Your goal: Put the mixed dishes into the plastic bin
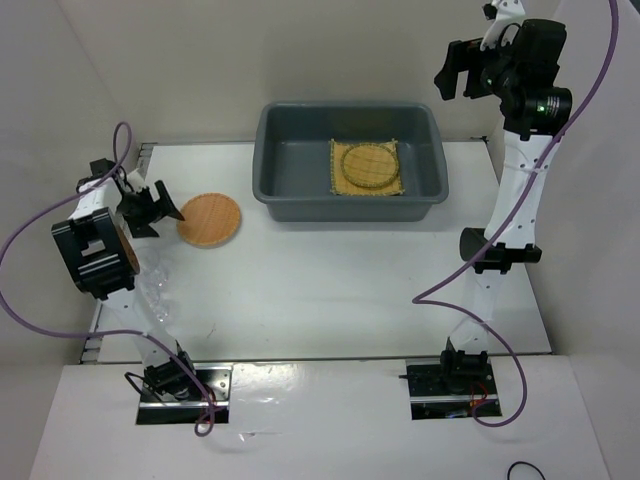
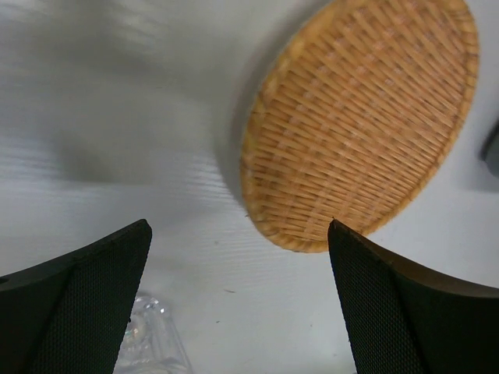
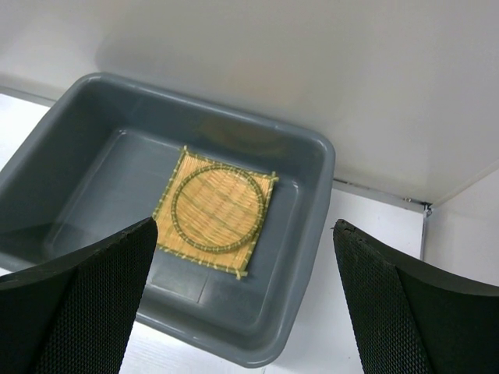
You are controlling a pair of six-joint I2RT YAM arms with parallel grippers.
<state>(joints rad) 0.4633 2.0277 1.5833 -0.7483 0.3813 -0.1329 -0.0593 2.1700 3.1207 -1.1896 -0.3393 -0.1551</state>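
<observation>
The orange-brown round plate (image 1: 210, 220) lies flat on the worktop (image 1: 330, 290) at the left of the overhead view, just right of the left fingers (image 1: 160, 208), which stand wide apart and empty with the plate's rim ahead of them; being round, it has no long axis, so any edge serves. The left arm is far nearer it than the right fingers (image 3: 86, 304), which also gape empty high above the plastic bin (image 1: 290, 170) at upper centre, where the square mat (image 1: 342, 187) and round disc (image 1: 367, 165) already lie. A small clear cup (image 2: 152, 343) sits on the worktop by the left arm.
</observation>
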